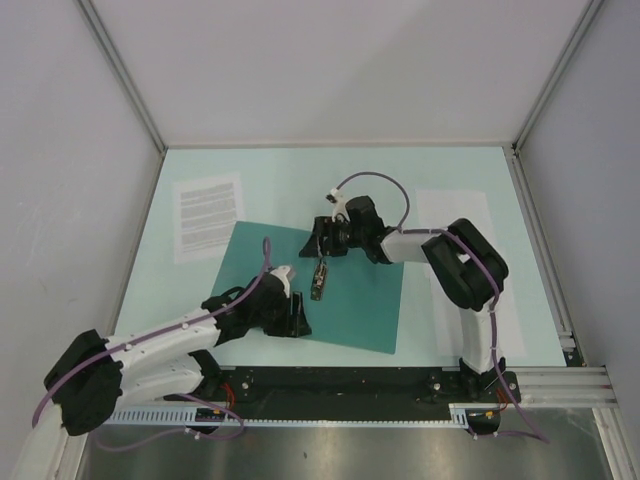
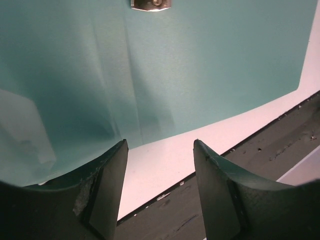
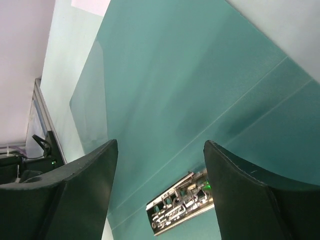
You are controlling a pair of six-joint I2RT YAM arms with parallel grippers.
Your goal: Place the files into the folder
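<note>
The teal folder (image 1: pixel 355 300) lies open and flat in the middle of the table, with a metal clip (image 1: pixel 319 280) along its fold. The printed sheet (image 1: pixel 207 215) lies at the far left, just off the folder's corner. The nearly blank sheet (image 1: pixel 440 210) lies at the right, partly under the right arm. My left gripper (image 1: pixel 300 316) is open and empty at the folder's near edge; the left wrist view shows folder (image 2: pixel 200 65) and clip (image 2: pixel 150 4). My right gripper (image 1: pixel 316 238) is open and empty over the folder's far middle, above the clip (image 3: pixel 182 202).
A black base rail (image 1: pixel 340 385) runs along the near table edge and shows in the left wrist view (image 2: pixel 260 165). Grey walls and aluminium posts (image 1: pixel 125 75) enclose the table on three sides. A metal track (image 1: pixel 545 260) lines the right edge.
</note>
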